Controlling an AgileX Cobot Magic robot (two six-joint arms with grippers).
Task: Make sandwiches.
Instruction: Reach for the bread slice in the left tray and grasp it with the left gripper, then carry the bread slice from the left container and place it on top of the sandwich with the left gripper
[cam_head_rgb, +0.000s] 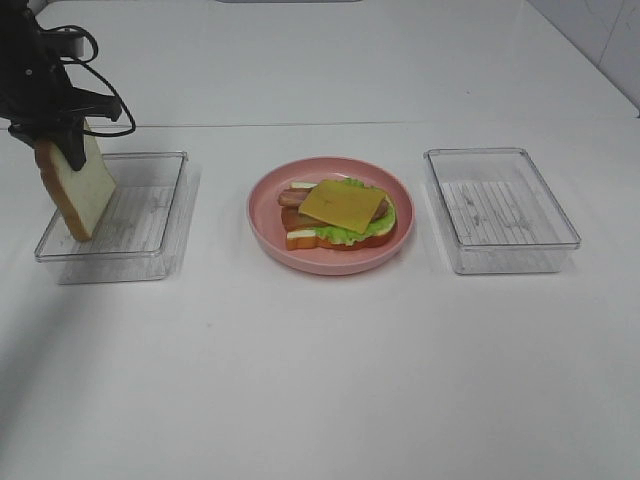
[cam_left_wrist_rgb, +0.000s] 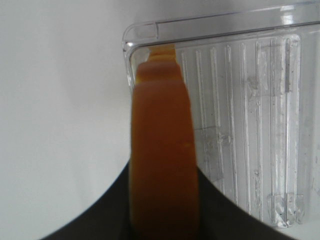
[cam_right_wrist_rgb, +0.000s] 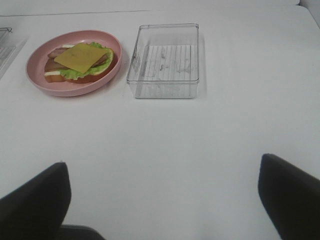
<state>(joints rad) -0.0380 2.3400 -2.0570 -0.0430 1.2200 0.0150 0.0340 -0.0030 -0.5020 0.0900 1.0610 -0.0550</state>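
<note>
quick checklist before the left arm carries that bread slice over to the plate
1. Left gripper shut on the bread slice: ok, slice hangs tilted from its top edge.
2. Slice lifted clear of the left tray: cannot tell, its lower corner still looks low over the tray.
3. Stack on the pink plate ready for a top slice, cheese uppermost: ok.
4. Path from tray to plate free of objects: ok.
5. Right gripper open and back from the plate: ok.

1. Bread (cam_head_rgb: 78, 190): white face, orange-brown crust.
2. Plate (cam_head_rgb: 268, 215): pink.
3. Cheese (cam_head_rgb: 342, 205): yellow.
4. Lettuce (cam_head_rgb: 383, 222): green.
5. Trays (cam_head_rgb: 530, 245): clear, ribbed floors.
6. Table (cam_head_rgb: 330, 380): white.
</note>
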